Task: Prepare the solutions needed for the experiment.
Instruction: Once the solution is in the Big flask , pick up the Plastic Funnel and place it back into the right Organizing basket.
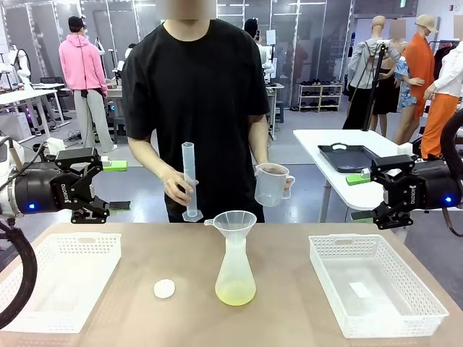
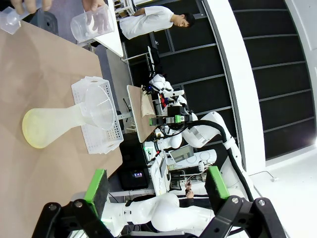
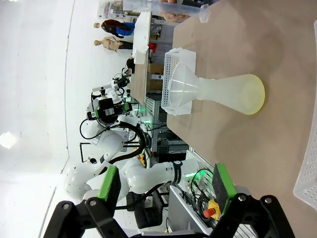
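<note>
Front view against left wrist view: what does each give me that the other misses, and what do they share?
Front view adds the round white cap lying beside the flask and the left basket. Left wrist view adds a look along the left gripper, its green pads standing wide apart. Shared: the conical flask with the funnel in its neck, the pale yellow-green solution in its base, the person's beaker and the right basket.
</note>
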{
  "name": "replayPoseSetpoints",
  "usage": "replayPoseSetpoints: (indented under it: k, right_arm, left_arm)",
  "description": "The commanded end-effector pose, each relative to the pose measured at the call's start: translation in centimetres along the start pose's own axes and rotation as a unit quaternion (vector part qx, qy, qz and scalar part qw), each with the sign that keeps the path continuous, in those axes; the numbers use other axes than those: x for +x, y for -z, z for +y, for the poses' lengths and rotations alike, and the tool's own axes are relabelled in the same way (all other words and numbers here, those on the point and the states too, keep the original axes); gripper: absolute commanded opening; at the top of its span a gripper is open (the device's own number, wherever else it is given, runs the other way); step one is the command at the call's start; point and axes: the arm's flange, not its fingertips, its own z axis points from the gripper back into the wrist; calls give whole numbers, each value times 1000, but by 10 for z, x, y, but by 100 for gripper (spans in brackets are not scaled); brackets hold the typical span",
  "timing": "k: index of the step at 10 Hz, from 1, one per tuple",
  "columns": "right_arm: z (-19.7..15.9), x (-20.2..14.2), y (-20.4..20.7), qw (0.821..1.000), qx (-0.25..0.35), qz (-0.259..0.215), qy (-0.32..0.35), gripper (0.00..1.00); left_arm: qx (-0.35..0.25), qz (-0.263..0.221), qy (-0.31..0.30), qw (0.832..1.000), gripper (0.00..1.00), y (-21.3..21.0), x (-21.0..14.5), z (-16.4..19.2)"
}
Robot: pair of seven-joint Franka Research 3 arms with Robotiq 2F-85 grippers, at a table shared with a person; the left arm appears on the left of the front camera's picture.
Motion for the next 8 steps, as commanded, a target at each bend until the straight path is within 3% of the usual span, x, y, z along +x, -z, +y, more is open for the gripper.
replayPoseSetpoints:
  k: [1, 5, 8]
  right_arm:
    - [-1, -1, 0, 1000, 4, -1, -10, 94]
    - [0, 0, 0, 1000, 0, 0, 0, 94]
    - [30, 5, 18, 994, -64, 19, -84, 94]
  left_arm:
    - [-13, -6, -5, 1000, 100, 2, -3, -1]
    - [-13, -6, -5, 1000, 100, 2, -3, -1]
    - [-13, -6, -5, 1000, 100, 2, -3, -1]
